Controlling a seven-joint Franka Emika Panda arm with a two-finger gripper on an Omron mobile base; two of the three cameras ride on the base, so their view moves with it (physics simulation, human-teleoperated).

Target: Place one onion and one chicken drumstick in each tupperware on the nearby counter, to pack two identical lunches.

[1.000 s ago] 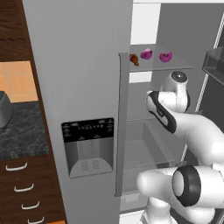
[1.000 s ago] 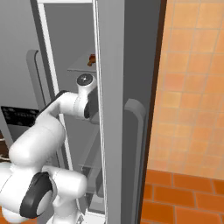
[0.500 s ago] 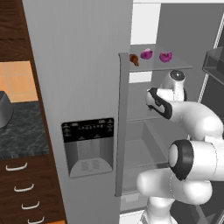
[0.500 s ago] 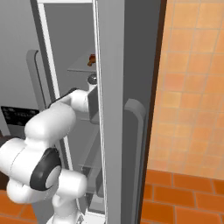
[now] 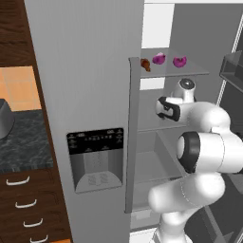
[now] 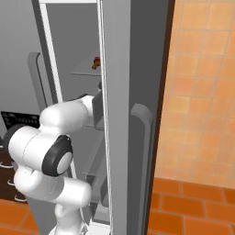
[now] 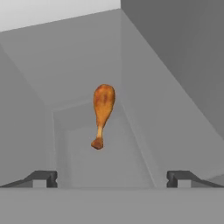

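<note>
Fridge interior: fingers (image 7: 43,178) wide apart, empty.

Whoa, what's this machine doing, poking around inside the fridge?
The white robot arm is reaching into the open fridge. Its gripper is open and empty, pointed at a chicken drumstick lying ahead of it. On an upper shelf sit another drumstick and two purple onions.

The fridge shelf (image 5: 190,72) carries one chicken drumstick (image 5: 145,64) and two onions (image 5: 159,59).
</note>
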